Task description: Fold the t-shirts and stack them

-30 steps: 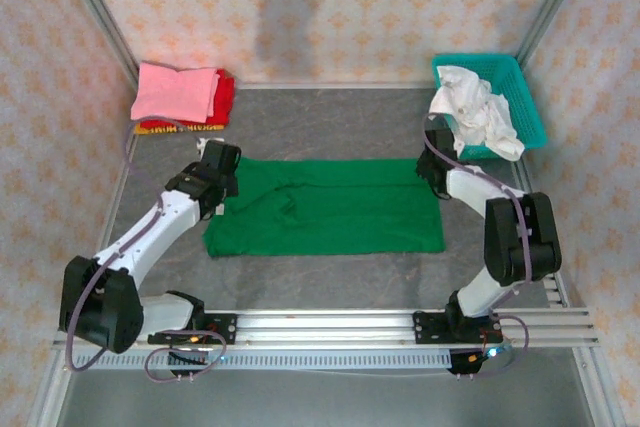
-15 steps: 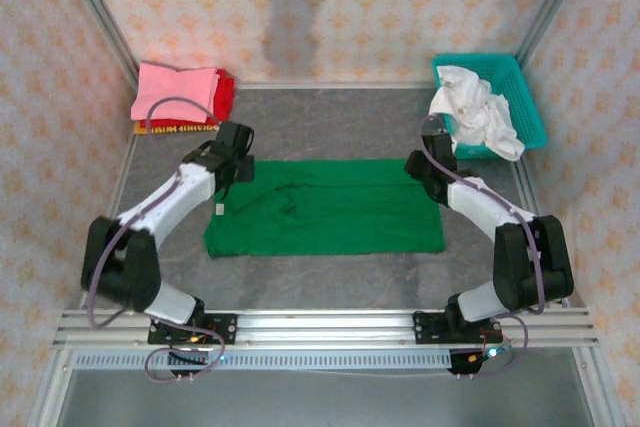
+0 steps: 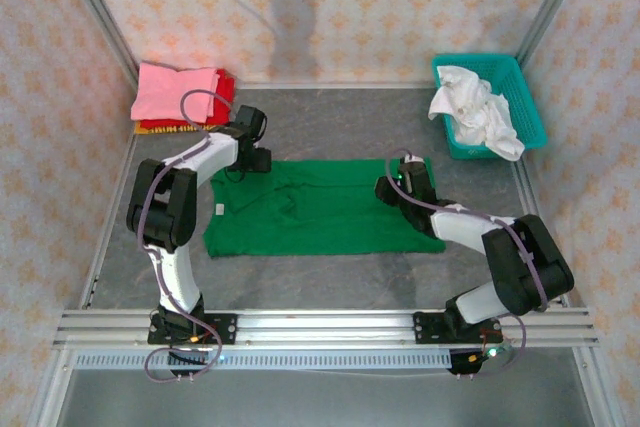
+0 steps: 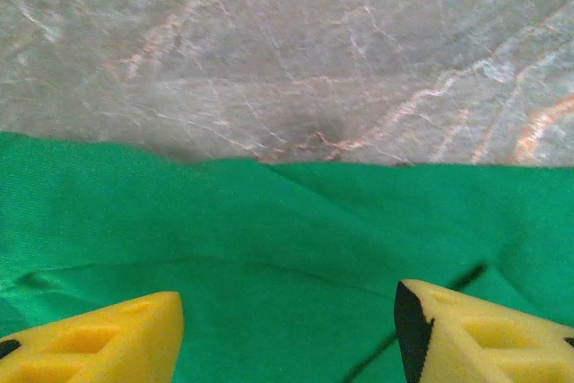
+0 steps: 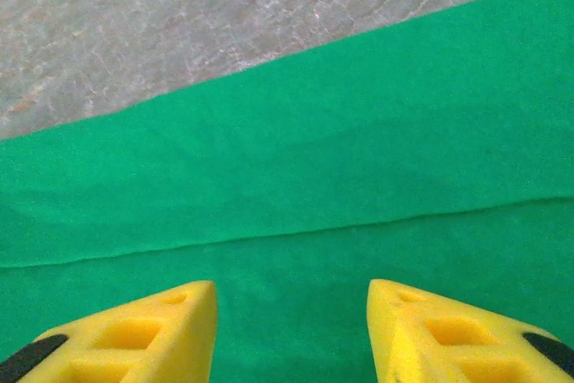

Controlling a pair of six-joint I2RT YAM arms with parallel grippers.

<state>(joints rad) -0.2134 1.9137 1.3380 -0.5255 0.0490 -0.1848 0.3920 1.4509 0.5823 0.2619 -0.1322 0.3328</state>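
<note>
A large bright green cotton t-shirt lies flat as a wide folded rectangle in the middle of the grey marbled table. Off at the table's 10 o'clock corner sits a stack: a folded pink t-shirt on top, a red one showing beneath it on the right side, and a yellow-orange one peeking out along the near edge. At 2 o'clock stands a teal plastic basket holding crumpled white cloth. The left gripper hangs over the green shirt's 11 o'clock corner, its yellow foam fingers spread wide, nothing between them. The right gripper is over the shirt toward its 2 o'clock corner, its yellow fingers likewise parted above a crease.
</note>
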